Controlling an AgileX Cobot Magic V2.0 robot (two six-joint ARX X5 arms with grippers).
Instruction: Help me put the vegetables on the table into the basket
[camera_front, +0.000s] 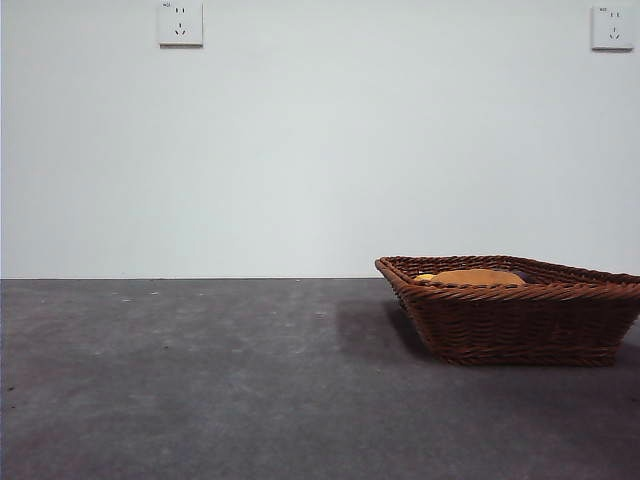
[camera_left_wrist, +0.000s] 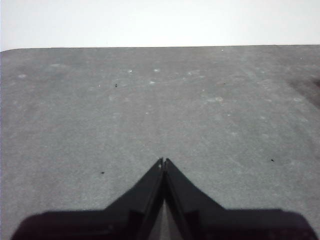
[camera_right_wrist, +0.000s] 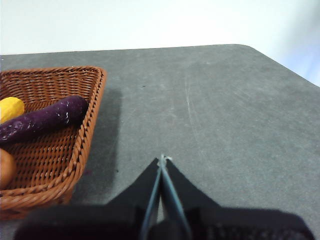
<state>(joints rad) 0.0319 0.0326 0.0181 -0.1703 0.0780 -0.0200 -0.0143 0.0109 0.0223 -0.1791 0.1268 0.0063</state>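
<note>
The brown wicker basket (camera_front: 515, 312) stands on the dark grey table (camera_front: 200, 380) at the right. Over its rim I see the top of the tan-orange potato-like lump (camera_front: 478, 277), with a sliver of yellow (camera_front: 424, 277) beside it. In the right wrist view the basket (camera_right_wrist: 75, 145) holds a long dark purple piece (camera_right_wrist: 42, 120), a yellow piece (camera_right_wrist: 10, 108) and the edge of the orange lump (camera_right_wrist: 5, 167). My right gripper (camera_right_wrist: 162, 160) is shut and empty, beside the basket over bare table. My left gripper (camera_left_wrist: 163, 162) is shut and empty over bare table, away from the basket.
A white wall with two sockets (camera_front: 180, 23) rises behind the table's far edge. The table's rounded far corner (camera_right_wrist: 250, 48) shows in the right wrist view. Neither arm shows in the front view.
</note>
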